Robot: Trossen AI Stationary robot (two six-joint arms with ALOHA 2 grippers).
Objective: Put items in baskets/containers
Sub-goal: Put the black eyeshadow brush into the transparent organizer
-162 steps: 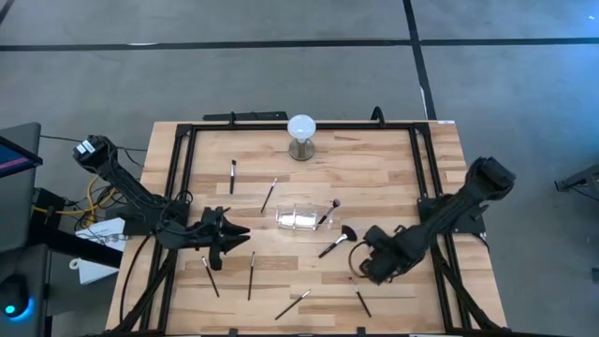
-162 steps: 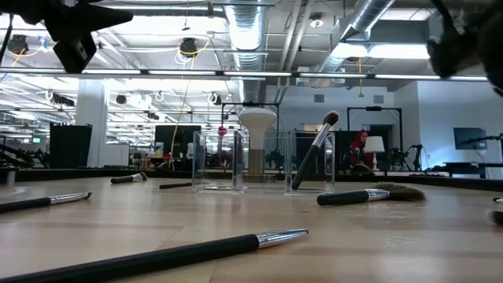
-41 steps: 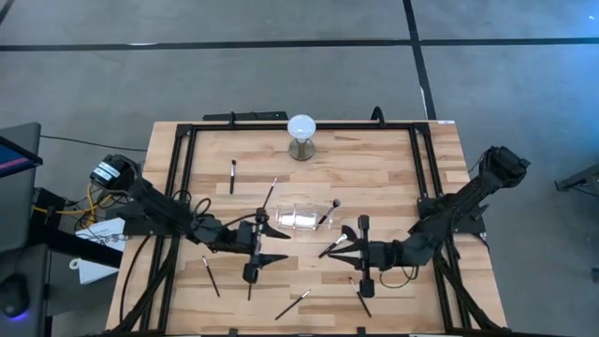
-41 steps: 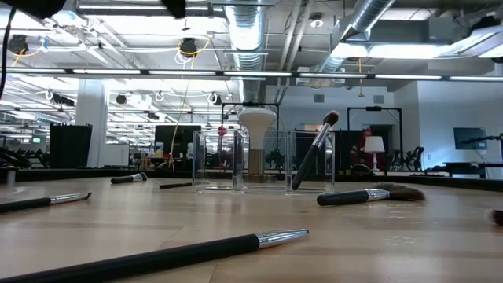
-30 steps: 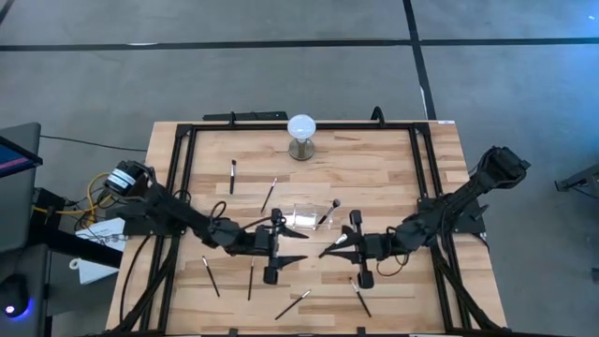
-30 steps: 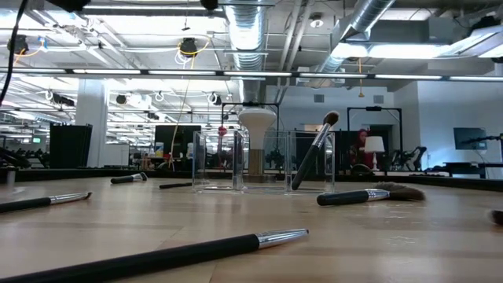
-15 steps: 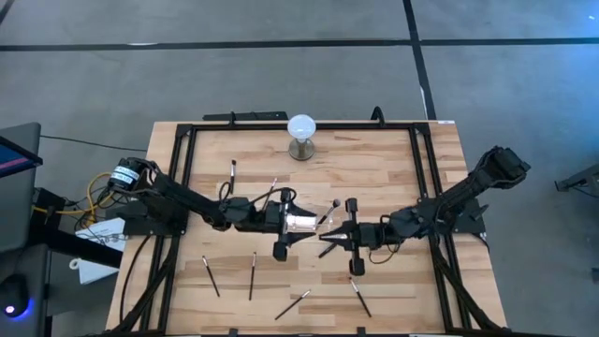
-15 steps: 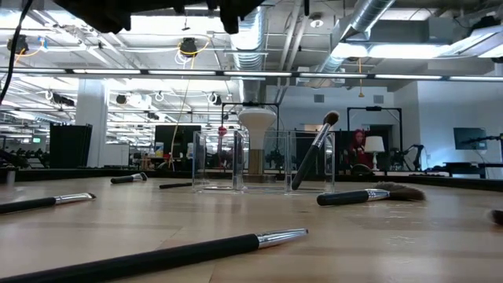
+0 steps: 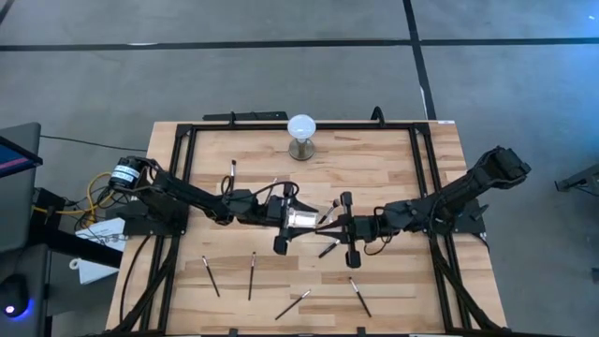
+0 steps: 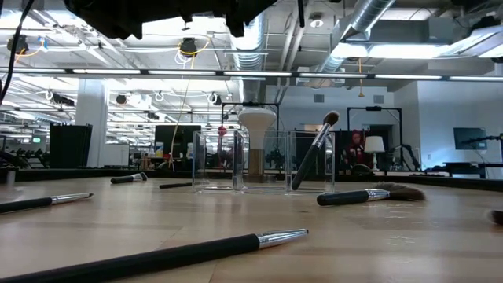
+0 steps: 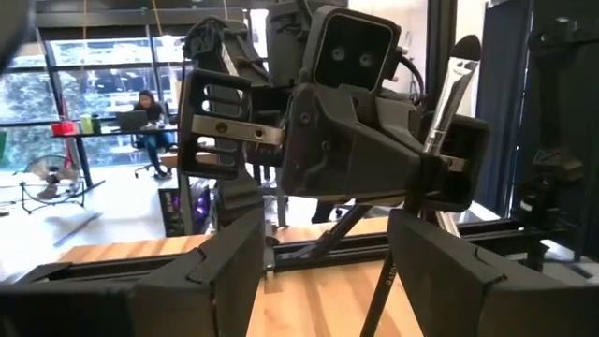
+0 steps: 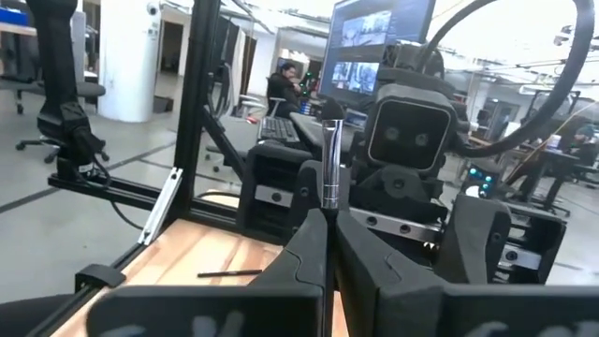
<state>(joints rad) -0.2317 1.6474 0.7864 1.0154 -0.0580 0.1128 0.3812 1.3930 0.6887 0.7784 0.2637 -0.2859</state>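
The clear holder (image 9: 301,219) stands mid-table with one brush (image 10: 314,153) leaning in it, head up. My right gripper (image 12: 328,234) hangs high over the holder's right end, shut on another slim brush (image 11: 447,94). My left gripper (image 11: 323,271) is open and hovers over the holder's left end (image 9: 285,223), facing the right gripper with nothing between its fingers. A fan-headed brush (image 10: 365,196) lies flat on the table, right of the holder in the low view. Several more brushes lie flat on the wood (image 9: 251,274). My right gripper pinches the brush between its two fingers at the lower end of the silver ferrule (image 12: 329,198). The fingers come level from the table's right side and lie across the brush. The brush stands nearly upright, head up. Its handle end (image 10: 299,12) hangs clear above the holder.
A white globe on a metal base (image 9: 301,131) stands at the far edge. Loose brushes lie at the far left (image 9: 232,173) and along the near side (image 9: 211,276), (image 9: 292,304), (image 9: 360,298). A black frame (image 9: 178,187) borders the tabletop.
Both grippers have moved in toward the holder and toward the far edge, the left from the near left, the right from the near right with its brush. They now face each other over the holder. The holder and the brushes on the table have stayed put.
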